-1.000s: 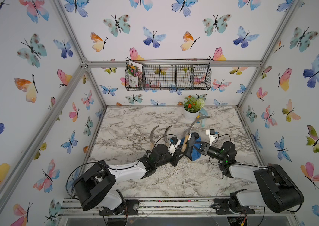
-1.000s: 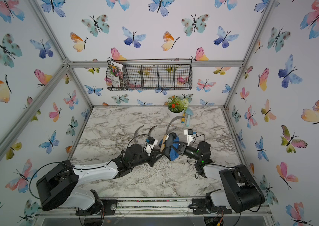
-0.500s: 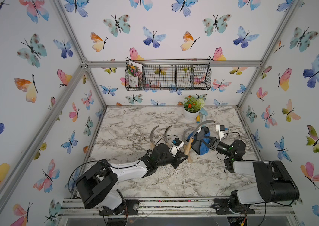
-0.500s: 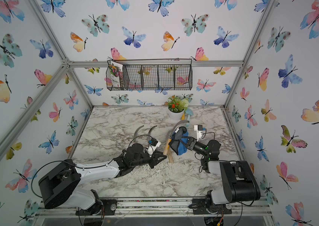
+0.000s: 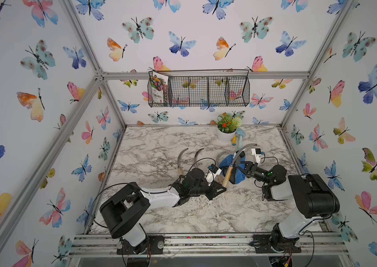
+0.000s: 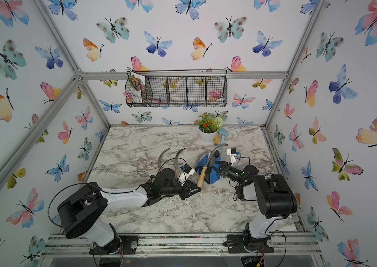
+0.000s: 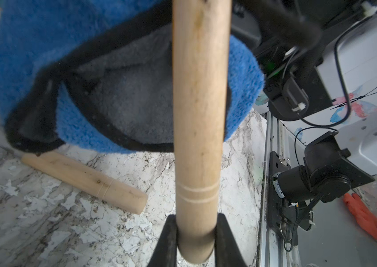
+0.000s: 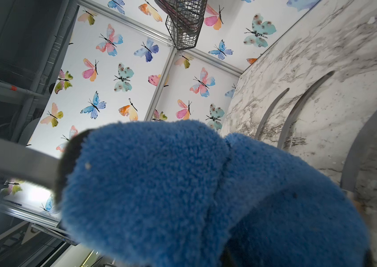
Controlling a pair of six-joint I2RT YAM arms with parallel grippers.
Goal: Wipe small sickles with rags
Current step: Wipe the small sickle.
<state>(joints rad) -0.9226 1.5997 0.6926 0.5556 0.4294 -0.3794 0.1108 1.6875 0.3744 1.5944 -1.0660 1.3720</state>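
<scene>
here, left hand [image 7: 195,240] clamped on the raised sickle [image 5: 229,171] at its wooden handle; right hand [image 5: 244,167] closed on blue terry rag [image 5: 238,176], against the blade. three sickles [image 5: 181,159] lie on tabletop [image 5: 159,143], probably unwiped; wiping judged underway.

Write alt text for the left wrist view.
The left gripper is shut on the pale wooden handle of a sickle, with the blue and grey-black rag bunched behind it. A second sickle's handle lies on the marble table.
</scene>
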